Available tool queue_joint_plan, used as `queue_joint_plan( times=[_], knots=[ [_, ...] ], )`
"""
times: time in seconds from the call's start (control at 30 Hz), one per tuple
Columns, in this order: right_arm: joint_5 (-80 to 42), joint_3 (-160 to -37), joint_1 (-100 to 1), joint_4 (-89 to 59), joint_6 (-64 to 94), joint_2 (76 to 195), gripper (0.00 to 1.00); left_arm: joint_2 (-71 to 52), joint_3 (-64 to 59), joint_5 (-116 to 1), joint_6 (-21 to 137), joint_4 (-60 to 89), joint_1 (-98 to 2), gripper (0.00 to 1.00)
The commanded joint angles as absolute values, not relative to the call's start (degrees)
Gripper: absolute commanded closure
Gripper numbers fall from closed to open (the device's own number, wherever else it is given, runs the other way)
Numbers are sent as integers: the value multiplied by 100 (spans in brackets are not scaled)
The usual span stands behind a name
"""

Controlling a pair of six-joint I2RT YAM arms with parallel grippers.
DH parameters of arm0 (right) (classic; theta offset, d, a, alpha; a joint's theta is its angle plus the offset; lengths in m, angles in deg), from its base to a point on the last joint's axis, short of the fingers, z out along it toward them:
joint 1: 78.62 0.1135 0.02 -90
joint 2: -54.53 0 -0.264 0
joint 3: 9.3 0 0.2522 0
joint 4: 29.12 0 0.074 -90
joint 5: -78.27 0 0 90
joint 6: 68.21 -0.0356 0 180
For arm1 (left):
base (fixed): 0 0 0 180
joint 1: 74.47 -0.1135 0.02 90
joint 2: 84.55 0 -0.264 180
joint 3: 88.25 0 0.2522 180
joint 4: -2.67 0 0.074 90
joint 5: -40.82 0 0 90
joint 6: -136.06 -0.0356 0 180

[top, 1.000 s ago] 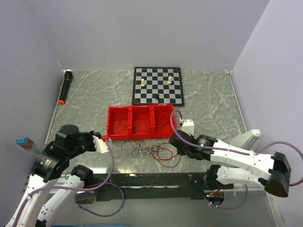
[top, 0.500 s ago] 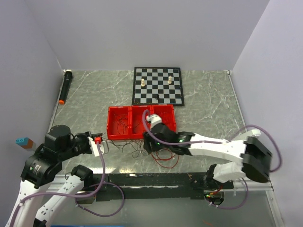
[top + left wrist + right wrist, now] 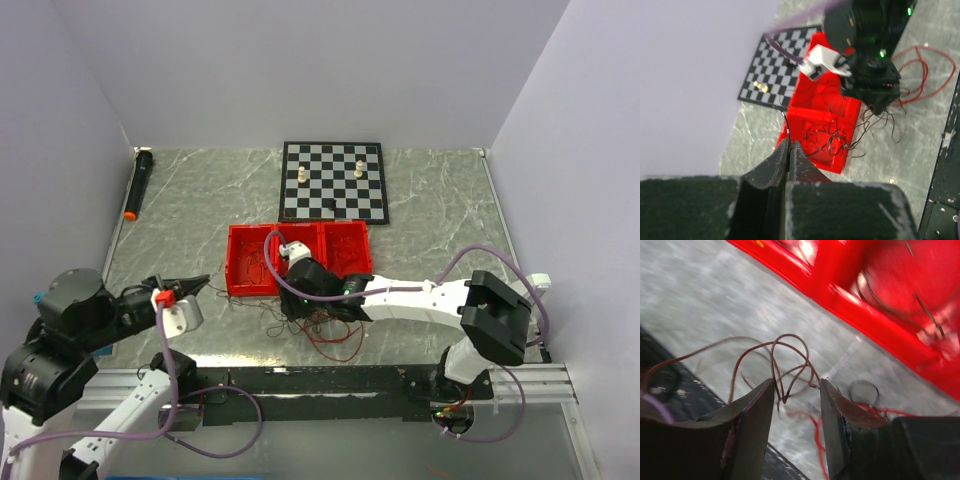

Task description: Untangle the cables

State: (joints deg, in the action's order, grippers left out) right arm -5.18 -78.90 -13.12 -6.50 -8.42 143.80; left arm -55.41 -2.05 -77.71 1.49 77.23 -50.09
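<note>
Though lilac-grey walls (image 3: 300, 70) close it in on three sides, the grey-green marble-patterned tabletop (image 3: 440, 220) fills the middle of the overhead view. Across its lower centre stretches the white-and-black right arm (image 3: 420, 297), reaching leftward from the lower right, with the right gripper (image 3: 298, 300) down at the near edge of the tray. The left arm (image 3: 70, 320) sits bunched in the lower left corner, and the left gripper (image 3: 200, 283) points right toward the tray's left end. A black-and-white chessboard (image 3: 333, 181) lies flat at upper centre, and just below it sits a red plastic tray (image 3: 250, 229) with three compartments side by side. A black cylinder with an orange tip (image 3: 137, 183) lies along the table's left edge, well apart from the rest. The cables (image 3: 335, 335) — thin red and dark brown-black wires — spill in loose loops on the table just in front of the tray, under and around the right gripper, and more dark strands curl in the tray's left compartment. In the right wrist view the fingers (image 3: 752, 410) are spread, with a brown loop standing in the gap; whether it touches either pad cannot be told. In the left wrist view the fingertips (image 3: 782, 155) are pressed together, and one thin dark strand comes out from between them. Three small chess pieces (image 3: 303, 175) — two pale, one dark — stand on the board.
</note>
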Motion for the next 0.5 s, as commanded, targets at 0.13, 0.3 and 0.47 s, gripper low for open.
queue_joint_plan(
  times=[0.13,0.3,0.47],
  knots=[
    [-101,-7194,-1252,1,-1292,14295,58,-5265,645,-8108,563,7646,-5047,99],
    [-4,-6650,-1217,274,-1582,13979,65,-5019,1268,-8179,739,7576,-5056,99],
    [294,-6166,-1129,722,-1977,13523,68,-5000,1595,-7706,1081,6621,-5056,99]
  ],
)
